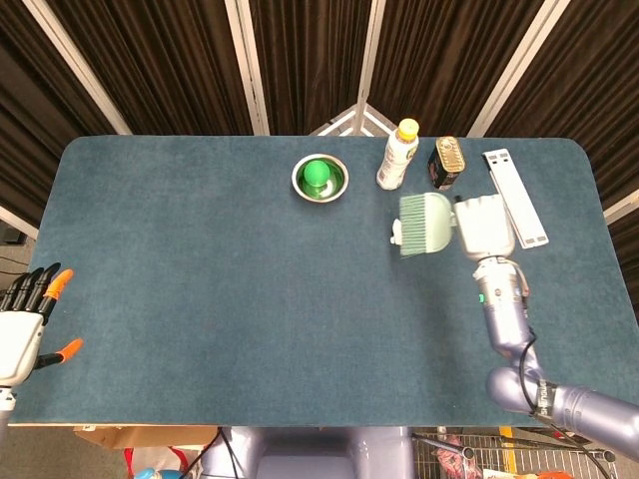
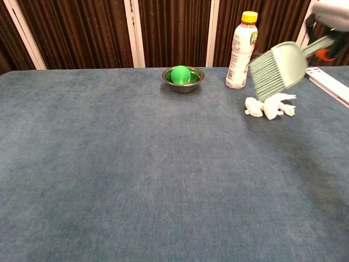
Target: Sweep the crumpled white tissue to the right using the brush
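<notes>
The crumpled white tissue point(image 2: 270, 105) lies on the blue table to the right of centre; in the head view only its left edge point(image 1: 396, 235) shows beside the brush. My right hand point(image 1: 484, 227) grips the handle of the pale green brush point(image 1: 427, 224). In the chest view the brush point(image 2: 277, 70) hangs lifted above the tissue, bristles pointing down-left, and my right hand point(image 2: 327, 13) is cut off at the top right corner. My left hand point(image 1: 24, 324) hangs off the table's left edge, fingers apart, holding nothing.
A steel bowl with a green ball point(image 1: 319, 178) stands at the back centre. A yellow-capped bottle point(image 1: 397, 155), a dark tin point(image 1: 446, 162) and a white flat bar point(image 1: 515, 196) sit along the back right, close to the brush.
</notes>
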